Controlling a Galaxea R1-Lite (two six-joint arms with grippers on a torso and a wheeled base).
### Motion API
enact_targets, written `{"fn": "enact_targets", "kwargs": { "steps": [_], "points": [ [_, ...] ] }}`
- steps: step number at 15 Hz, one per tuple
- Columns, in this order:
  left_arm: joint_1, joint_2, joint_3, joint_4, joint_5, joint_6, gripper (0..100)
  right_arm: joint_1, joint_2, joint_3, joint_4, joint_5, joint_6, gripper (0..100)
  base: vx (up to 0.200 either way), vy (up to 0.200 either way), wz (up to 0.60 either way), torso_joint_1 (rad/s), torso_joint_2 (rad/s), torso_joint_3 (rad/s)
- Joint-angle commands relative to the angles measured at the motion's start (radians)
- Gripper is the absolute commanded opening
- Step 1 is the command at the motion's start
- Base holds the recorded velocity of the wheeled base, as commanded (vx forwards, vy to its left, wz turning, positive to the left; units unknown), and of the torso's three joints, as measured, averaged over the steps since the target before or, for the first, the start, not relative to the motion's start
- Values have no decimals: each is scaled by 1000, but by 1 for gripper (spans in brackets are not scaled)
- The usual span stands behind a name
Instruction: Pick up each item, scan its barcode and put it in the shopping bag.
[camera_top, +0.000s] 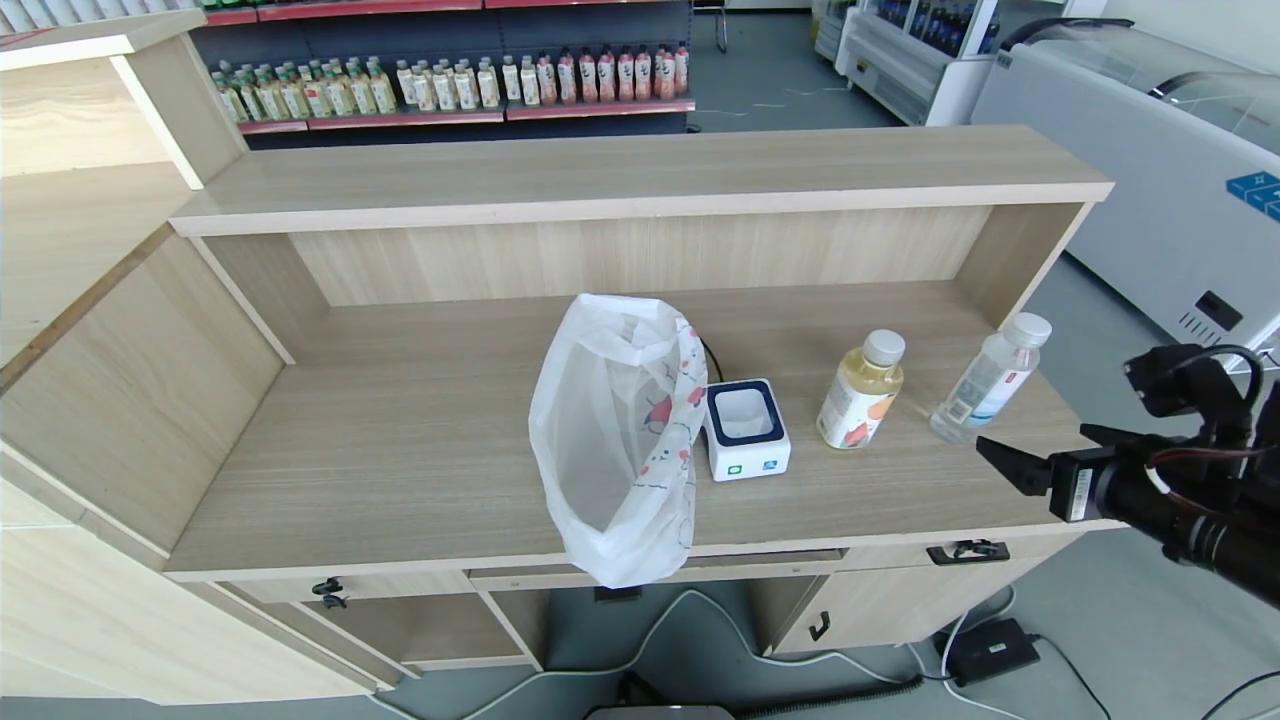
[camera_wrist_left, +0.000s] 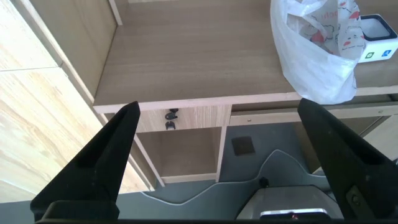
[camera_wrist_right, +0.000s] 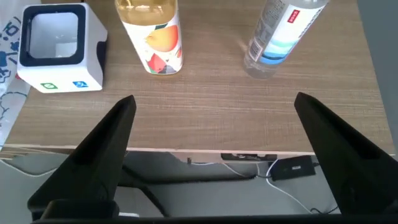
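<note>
A white shopping bag (camera_top: 620, 430) stands open on the wooden counter (camera_top: 400, 450), sagging over its front edge. Beside it sits a small white scanner (camera_top: 746, 428) with a dark-rimmed window. Right of that stand a yellow juice bottle (camera_top: 861, 390) and a clear water bottle (camera_top: 990, 378), both upright. My right gripper (camera_top: 1050, 450) hangs open just off the counter's front right corner, close to the water bottle. In the right wrist view the gripper (camera_wrist_right: 214, 155) is open and faces the juice bottle (camera_wrist_right: 155, 34) and water bottle (camera_wrist_right: 280, 34). My left gripper (camera_wrist_left: 217, 162) is open and empty, low in front of the counter, with the bag (camera_wrist_left: 317, 56) ahead of it.
The counter is boxed in by a raised back shelf (camera_top: 640, 170) and wooden side walls (camera_top: 140, 400). Keys hang in the drawer locks (camera_top: 328, 590) under the front edge. Cables and a power brick (camera_top: 990, 650) lie on the floor. A freezer (camera_top: 1150, 150) stands at right.
</note>
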Motion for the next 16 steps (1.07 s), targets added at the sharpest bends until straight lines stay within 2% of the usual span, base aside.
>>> {"fn": "enact_targets", "kwargs": {
  "steps": [1, 3, 7, 13, 16],
  "points": [
    [0, 0, 0, 0, 0, 0, 100, 27, 307, -49, -179, -53, 38, 100, 0, 0, 0, 0, 0, 0],
    [0, 0, 0, 0, 0, 0, 100, 67, 384, -130, -199, -84, 93, 100, 0, 0, 0, 0, 0, 0],
    [0, 0, 0, 0, 0, 0, 100, 115, 505, -296, -201, -98, 110, 100, 0, 0, 0, 0, 0, 0],
    [0, 0, 0, 0, 0, 0, 100, 173, 608, -443, -201, -108, 111, 100, 0, 0, 0, 0, 0, 0],
    [0, 0, 0, 0, 0, 0, 100, 188, 646, -509, -193, -148, 110, 100, 0, 0, 0, 0, 0, 0]
  ]
}}
